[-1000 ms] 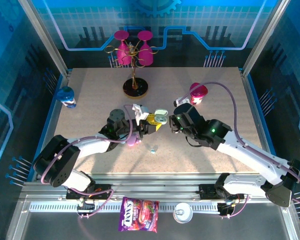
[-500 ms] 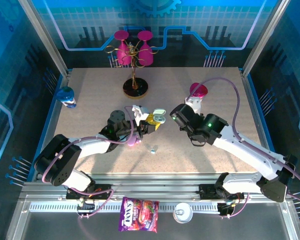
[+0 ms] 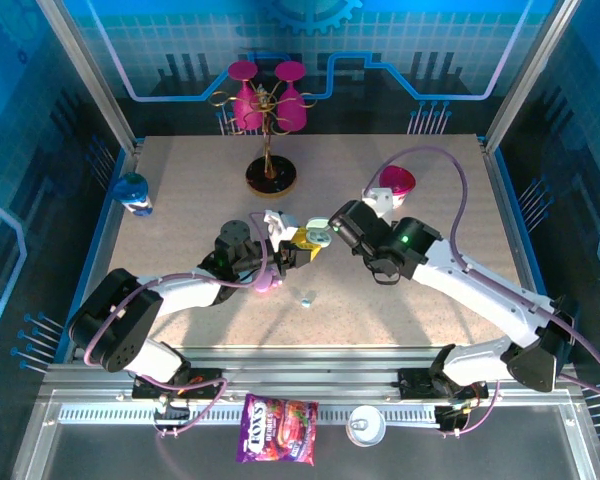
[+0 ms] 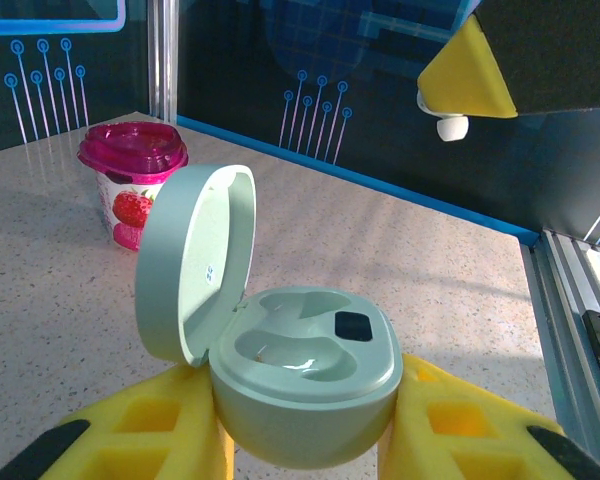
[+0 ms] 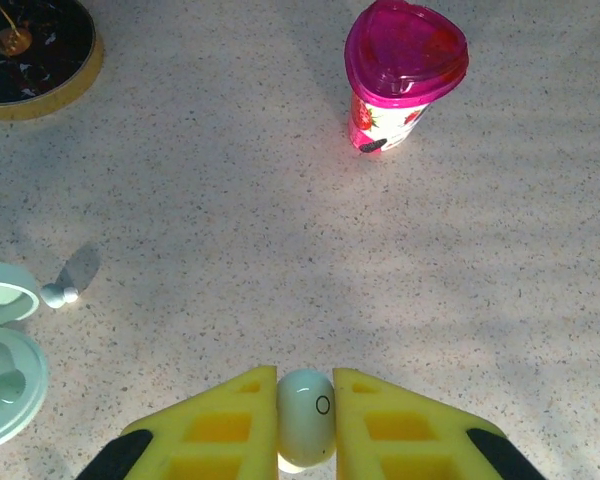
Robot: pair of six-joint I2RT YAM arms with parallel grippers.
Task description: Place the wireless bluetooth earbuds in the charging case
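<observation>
My left gripper (image 3: 298, 246) is shut on the pale green charging case (image 4: 305, 385), whose round lid (image 4: 195, 265) stands open over two empty wells. The case (image 3: 318, 232) sits mid-table in the top view. My right gripper (image 3: 332, 228) hovers just right of it, shut on a whitish-green earbud (image 5: 307, 430). From the left wrist, that earbud (image 4: 450, 126) hangs under a yellow finger (image 4: 467, 70), above and to the right of the case. The case (image 5: 5, 385) shows at the left edge of the right wrist view. Another earbud (image 3: 306, 299) lies on the table nearer the bases, and a small whitish one (image 5: 58, 294) lies beside the lid.
A pink-lidded yogurt cup (image 3: 397, 183) stands behind the right arm. The pink glass stand (image 3: 270, 130) with its black base (image 5: 30, 45) is at the back centre. A blue item (image 3: 133, 193) sits far left. A pinkish object (image 3: 265, 281) lies under the left arm.
My right gripper has moved right and slightly back with the earbud, away from the open case. The left arm and the case have stayed still.
</observation>
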